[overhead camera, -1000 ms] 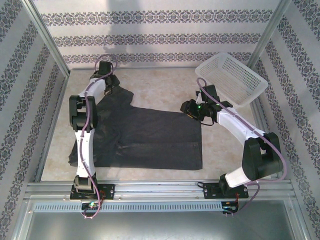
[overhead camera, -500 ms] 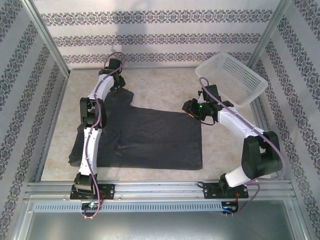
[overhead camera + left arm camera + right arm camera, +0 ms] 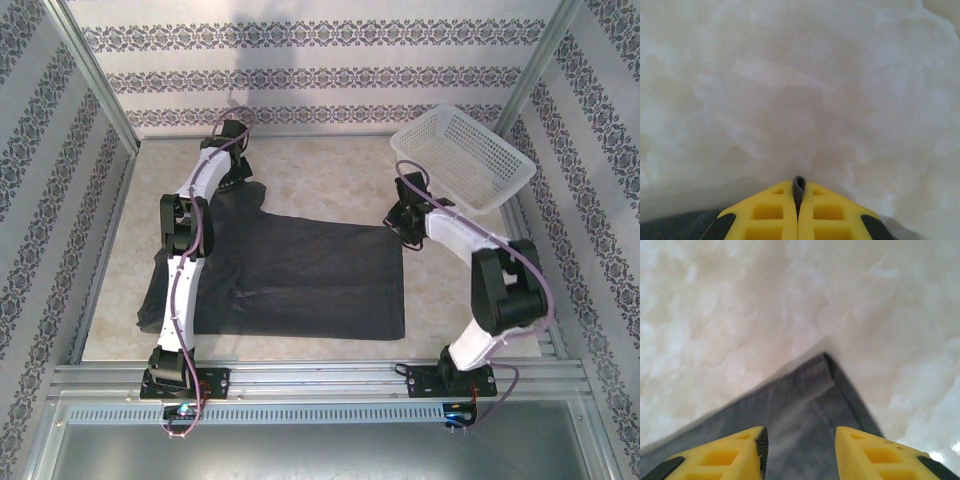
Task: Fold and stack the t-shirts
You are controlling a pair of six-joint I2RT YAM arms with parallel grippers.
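The top external camera looks down from high behind the near edge over the pale marbled tabletop (image 3: 320, 165). The left wrist camera faces past the left gripper (image 3: 798, 200), very near that tabletop. The right wrist camera sits close over one corner of the dark charcoal-grey cloth t-shirt (image 3: 805, 410), the far right corner in the top view

Pale marbled table (image 3: 320, 170): bears a dark charcoal t-shirt (image 3: 300, 275) spread flat; holds a white mesh basket (image 3: 465, 160) beyond and right of the t-shirt, apart from it.
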